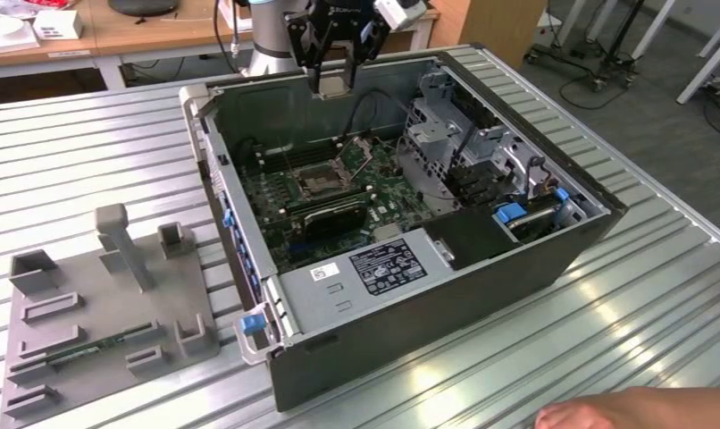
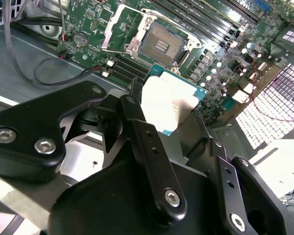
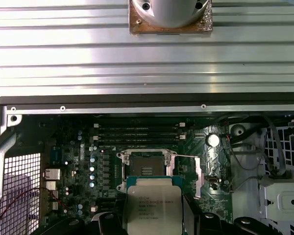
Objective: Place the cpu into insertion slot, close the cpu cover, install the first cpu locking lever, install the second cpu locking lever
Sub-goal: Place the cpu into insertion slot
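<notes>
My gripper (image 1: 332, 85) hangs above the back edge of the open computer case (image 1: 563, 250), shut on the cpu (image 1: 331, 86). Both wrist views show the cpu (image 2: 169, 100) (image 3: 153, 205) held flat between the black fingers (image 2: 142, 132), its silver-tan top facing up. Below it on the green board lies the insertion slot (image 1: 318, 183) (image 2: 161, 44) (image 3: 146, 167), dark, square and empty. The cpu cover (image 2: 118, 30) (image 3: 200, 176) (image 1: 363, 154) is swung open at one side of the slot. The cpu is well above the slot, not touching the board.
Long black memory slots (image 3: 137, 132) run beside the slot. A metal drive cage (image 1: 456, 134) and power supply (image 1: 384, 264) crowd the exterior view's right of the case. Loose cables (image 2: 49, 73) lie near the cover. A grey fixture (image 1: 98, 304) stands on the table; a hand (image 1: 628, 411) shows at the front.
</notes>
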Controlling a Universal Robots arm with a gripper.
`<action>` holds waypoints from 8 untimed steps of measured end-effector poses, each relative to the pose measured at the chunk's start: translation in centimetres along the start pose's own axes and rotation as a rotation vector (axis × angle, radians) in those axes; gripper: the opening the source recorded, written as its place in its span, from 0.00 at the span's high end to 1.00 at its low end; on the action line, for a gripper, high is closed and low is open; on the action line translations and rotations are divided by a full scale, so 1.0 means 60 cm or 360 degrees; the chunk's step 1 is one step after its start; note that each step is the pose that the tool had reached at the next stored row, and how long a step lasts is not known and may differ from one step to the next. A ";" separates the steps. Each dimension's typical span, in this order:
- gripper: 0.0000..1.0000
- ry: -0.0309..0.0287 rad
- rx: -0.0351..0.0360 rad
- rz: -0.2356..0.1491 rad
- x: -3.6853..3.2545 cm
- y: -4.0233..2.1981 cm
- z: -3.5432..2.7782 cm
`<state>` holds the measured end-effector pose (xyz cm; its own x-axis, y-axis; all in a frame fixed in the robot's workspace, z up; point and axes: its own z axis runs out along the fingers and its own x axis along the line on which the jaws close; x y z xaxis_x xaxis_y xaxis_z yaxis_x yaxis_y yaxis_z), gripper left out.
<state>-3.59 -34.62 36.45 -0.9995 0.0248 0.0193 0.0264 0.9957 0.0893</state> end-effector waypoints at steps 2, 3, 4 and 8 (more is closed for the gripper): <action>0.46 -0.00002 0.0000 0.0000 0.000 0.000 0.001; 0.46 -0.00002 0.0000 0.0000 0.000 0.000 0.001; 0.46 0.00000 0.0000 0.0000 0.000 0.000 0.002; 0.46 -0.00001 0.0000 0.0000 0.000 0.000 0.002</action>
<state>-3.59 -34.62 36.30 -0.9995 0.0248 0.0193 0.0264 0.9957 0.0893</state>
